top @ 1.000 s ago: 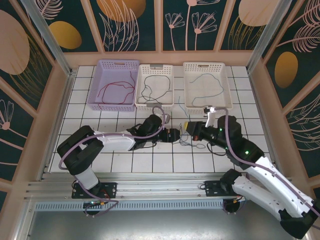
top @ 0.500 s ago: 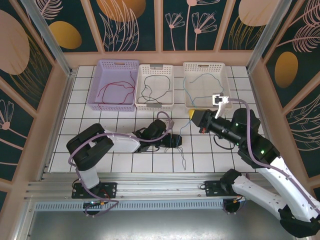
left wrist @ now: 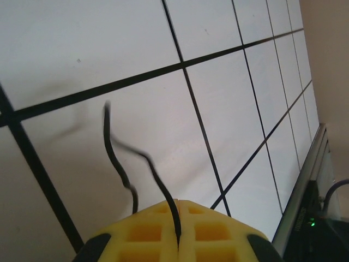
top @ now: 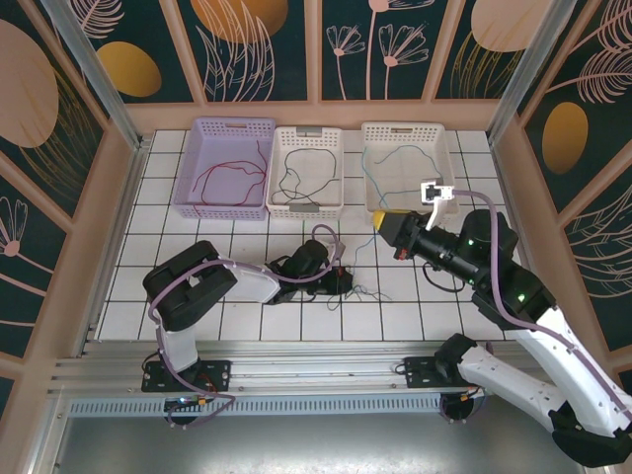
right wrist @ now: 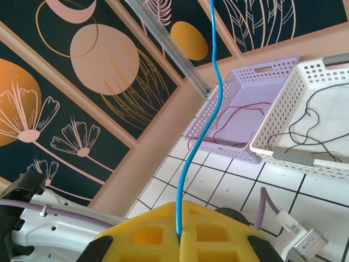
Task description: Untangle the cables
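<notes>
My left gripper point(top: 338, 284) lies low on the white tiles, its yellow pads point(left wrist: 143, 233) shut on a thin black cable point(left wrist: 148, 162). The cable's free end curls over the tile ahead of the pads. My right gripper point(top: 383, 226) is raised near the right basket. It is shut on a blue cable point(right wrist: 213, 82), which rises from its pads point(right wrist: 218, 232) in the right wrist view. Seen from above, the blue cable point(top: 367, 290) hangs down to the tiles beside the left gripper.
Three baskets stand in a row at the back. The lilac one point(top: 235, 123) holds a red cable point(top: 229, 176), the middle white one point(top: 308, 130) a black cable point(top: 296, 178), and the right white one point(top: 403, 128) a blue cable point(top: 400, 163). Wooden walls enclose the tiled floor.
My left gripper has closed on the black cable and shifted slightly on the tiles. My right gripper has risen toward the back right, pulling the blue cable up with it.
</notes>
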You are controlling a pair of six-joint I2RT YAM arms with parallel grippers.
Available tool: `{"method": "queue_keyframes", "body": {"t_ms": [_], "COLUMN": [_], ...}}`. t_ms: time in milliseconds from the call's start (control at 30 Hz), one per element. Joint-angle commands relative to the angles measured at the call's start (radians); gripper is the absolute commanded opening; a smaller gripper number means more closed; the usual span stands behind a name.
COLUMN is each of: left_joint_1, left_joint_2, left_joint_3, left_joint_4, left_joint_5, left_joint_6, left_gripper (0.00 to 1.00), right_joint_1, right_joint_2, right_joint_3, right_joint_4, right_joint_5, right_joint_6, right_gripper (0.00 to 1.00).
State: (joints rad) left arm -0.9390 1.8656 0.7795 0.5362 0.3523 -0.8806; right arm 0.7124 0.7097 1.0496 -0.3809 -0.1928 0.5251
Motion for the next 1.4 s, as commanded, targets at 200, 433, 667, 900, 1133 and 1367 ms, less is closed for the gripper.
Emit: {"method": "queue_keyframes", "body": {"t_ms": [200, 433, 667, 900, 1133, 1367], "left_joint_1": [0.058, 0.169, 0.237, 0.356, 0.463, 0.598], "left_joint_2": [-0.145, -0.326, -0.519, -0.735, -0.886, -0.962], "left_joint_3": [0.030, -0.003, -0.031, -0.025, 0.087, 0.187], "left_joint_4": [-0.247, -0.466, -0.620, -0.783, -1.005, -1.102], "left_joint_5": [-0.172, -0.323, -0.434, -0.485, -0.593, -0.646], "left_joint_6": [0.121, 0.202, 0.244, 0.293, 0.398, 0.502], "left_gripper": [0.00, 0.00, 0.00, 0.00, 0.00, 0.00], "right_joint_1": [-0.005, -0.005, -0.005, -0.005, -0.005, -0.006], "right_joint_2": [-0.039, -0.043, 0.007, 0.085, 0.118, 0.076], "right_joint_3": [0.132, 0.316, 0.474, 0.608, 0.635, 0.583], "right_joint_4": [-0.131, -0.165, -0.169, -0.162, -0.103, -0.012], "right_joint_5": [0.292, 0.475, 0.565, 0.694, 0.871, 0.984], "right_joint_6": [-0.048, -0.094, -0.148, -0.241, -0.308, -0.350], "right_gripper": [0.00, 0.00, 0.00, 0.00, 0.00, 0.00]}}
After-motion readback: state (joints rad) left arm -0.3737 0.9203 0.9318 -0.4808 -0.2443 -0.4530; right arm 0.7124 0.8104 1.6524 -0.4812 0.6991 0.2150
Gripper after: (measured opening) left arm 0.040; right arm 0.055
